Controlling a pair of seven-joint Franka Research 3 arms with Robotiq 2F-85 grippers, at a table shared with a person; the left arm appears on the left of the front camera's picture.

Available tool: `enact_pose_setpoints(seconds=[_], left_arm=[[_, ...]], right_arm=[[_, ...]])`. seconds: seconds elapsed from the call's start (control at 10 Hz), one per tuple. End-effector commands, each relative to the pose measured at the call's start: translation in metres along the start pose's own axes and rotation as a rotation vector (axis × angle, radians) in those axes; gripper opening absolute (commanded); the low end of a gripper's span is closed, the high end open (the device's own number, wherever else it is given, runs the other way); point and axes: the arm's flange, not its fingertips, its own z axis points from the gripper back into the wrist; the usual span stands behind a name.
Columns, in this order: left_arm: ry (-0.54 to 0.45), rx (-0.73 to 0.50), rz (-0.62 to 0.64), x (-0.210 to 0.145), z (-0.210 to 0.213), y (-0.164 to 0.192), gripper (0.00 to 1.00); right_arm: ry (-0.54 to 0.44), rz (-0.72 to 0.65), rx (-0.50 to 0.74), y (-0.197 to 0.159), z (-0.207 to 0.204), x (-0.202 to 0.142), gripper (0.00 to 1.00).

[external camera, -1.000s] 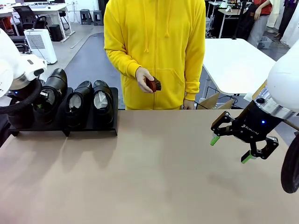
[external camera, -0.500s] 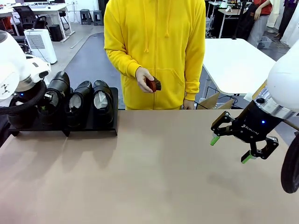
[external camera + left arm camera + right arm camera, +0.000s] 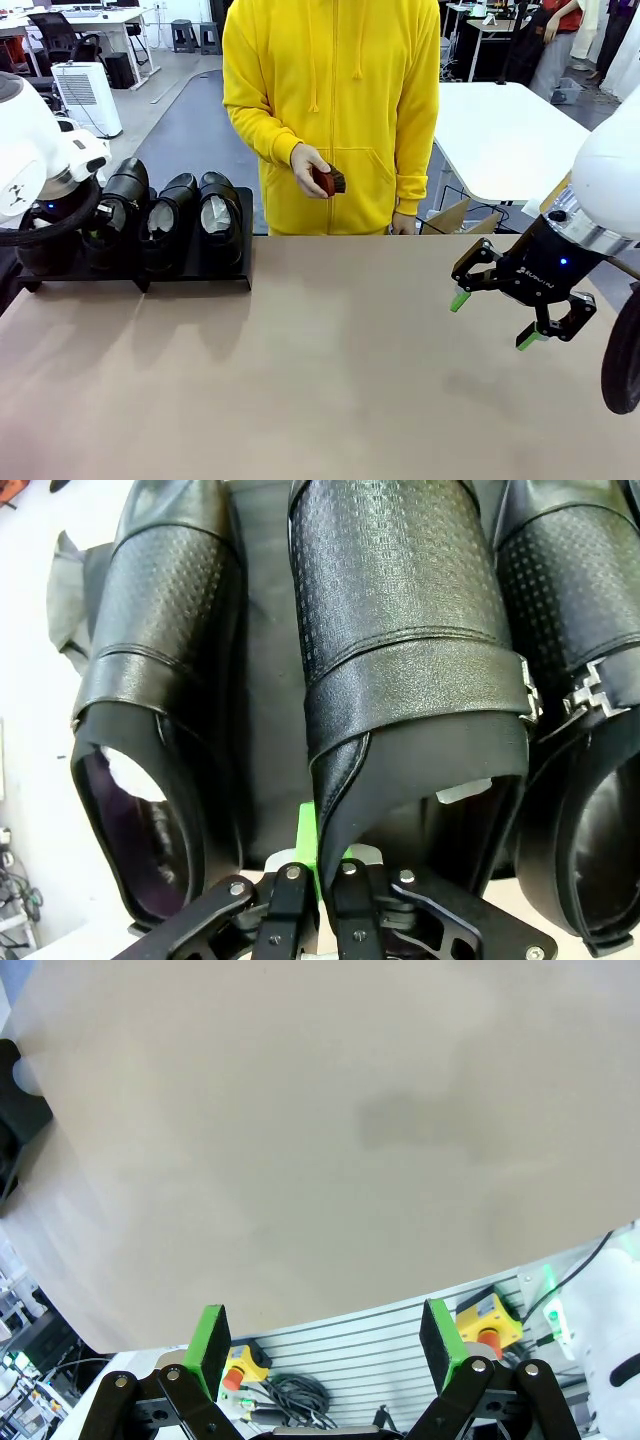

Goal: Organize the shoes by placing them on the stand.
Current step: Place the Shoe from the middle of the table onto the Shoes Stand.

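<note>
Left gripper (image 3: 318,880) pinches heel rim of shoe (image 3: 400,650); shoe's long axis runs fwd, away from fingers, over stand (image 3: 190,272). Right gripper (image 3: 492,318) spread, far right, idle.

- Stand (image 3: 215,275): low black rack at the table's far left edge.
- Shoes (image 3: 170,222): glossy black, in a row on the stand, white paper inside; three show plainly, the leftmost part hidden by the left arm.
- Left arm (image 3: 35,165): white, over the stand's left end.
- Right gripper (image 3: 497,320): green-padded jaws spread wide, nothing between them, hanging above the bare tan table (image 3: 330,380).
- Person (image 3: 330,100): yellow hoodie, at the far side.
- Brush (image 3: 328,181): small, reddish-brown, held in the person's hand (image 3: 308,168).
</note>
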Motion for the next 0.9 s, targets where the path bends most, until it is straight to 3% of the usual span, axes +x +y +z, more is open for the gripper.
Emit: enact_pose_setpoints(seconds=[0.0, 0.4, 0.5, 0.8], left_arm=[[-0.037, 0.056, 0.02, 0.007, 0.0, -0.004, 0.08], [-0.083, 0.12, 0.014, 0.008, 0.007, -0.004, 0.86], [-0.112, 0.149, 0.005, 0.008, 0.012, -0.005, 1.0], [-0.146, 0.12, 0.006, 0.001, 0.047, -0.006, 1.0]], right_arm=[[0.001, 0.016, -0.002, 0.001, 0.003, 0.002, 1.0], [0.001, 0.016, -0.002, 0.001, 0.003, 0.002, 1.0], [0.001, 0.016, -0.002, 0.001, 0.003, 0.002, 1.0], [0.001, 0.016, -0.002, 0.001, 0.003, 0.002, 1.0]])
